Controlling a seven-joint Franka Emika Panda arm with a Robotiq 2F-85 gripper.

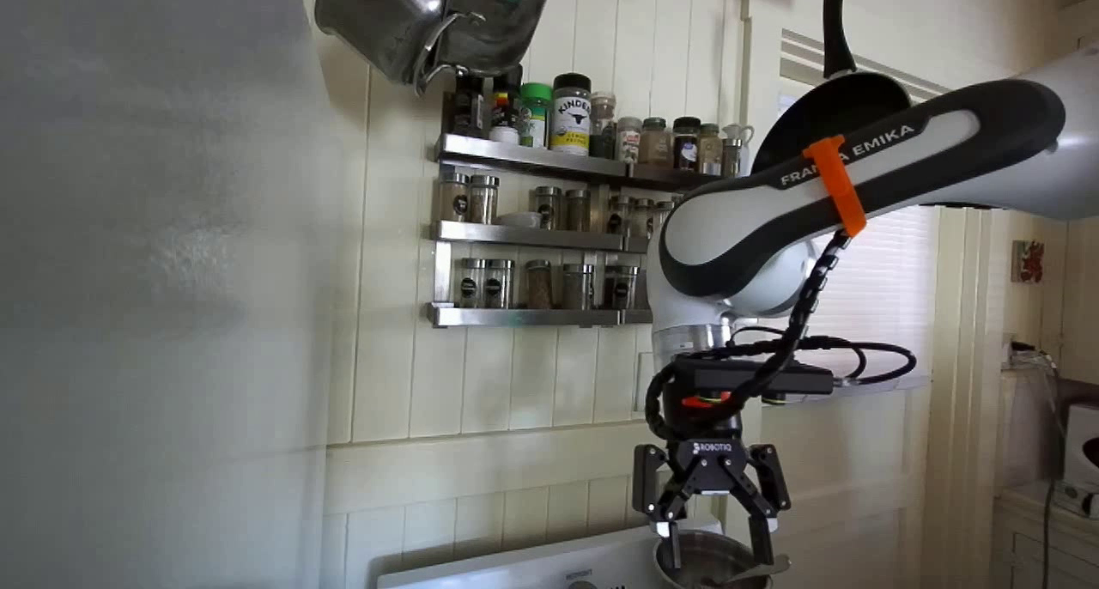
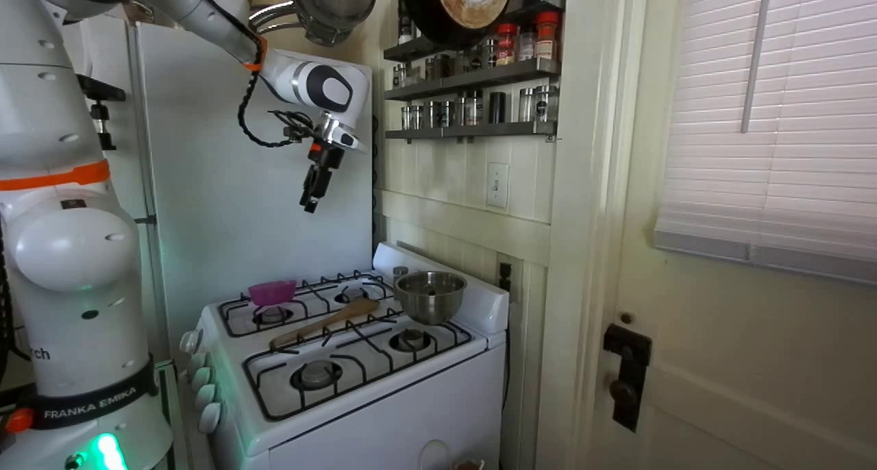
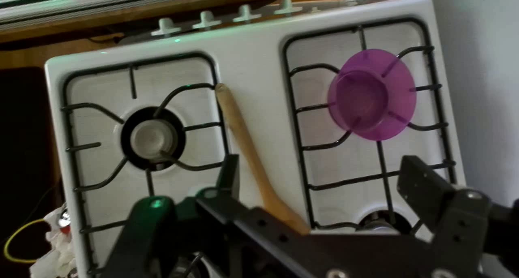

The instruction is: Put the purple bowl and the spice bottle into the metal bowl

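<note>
The purple bowl (image 3: 361,103) rests on the stove grate, over the burner beside the fridge; an exterior view shows the same purple bowl (image 2: 273,292) near the stove front. At the back of the stove sits the metal bowl (image 2: 430,307). The spice bottle (image 2: 400,274), small with a grey cap, stands close beside it and is partly hidden. High above the stove hangs my gripper (image 2: 310,204), pointing down. In the wrist view the gripper (image 3: 318,166) has its fingers wide apart, with nothing between them. The purple bowl lies beyond the fingertips, clear of them.
A wooden spoon (image 3: 251,154) lies across the stove between the grates. The fridge (image 2: 260,182) rises beside the purple bowl. Wall shelves (image 1: 532,316) carry several spice jars. Steel pots (image 1: 395,22) and a black frying pan (image 1: 798,117) hang high up.
</note>
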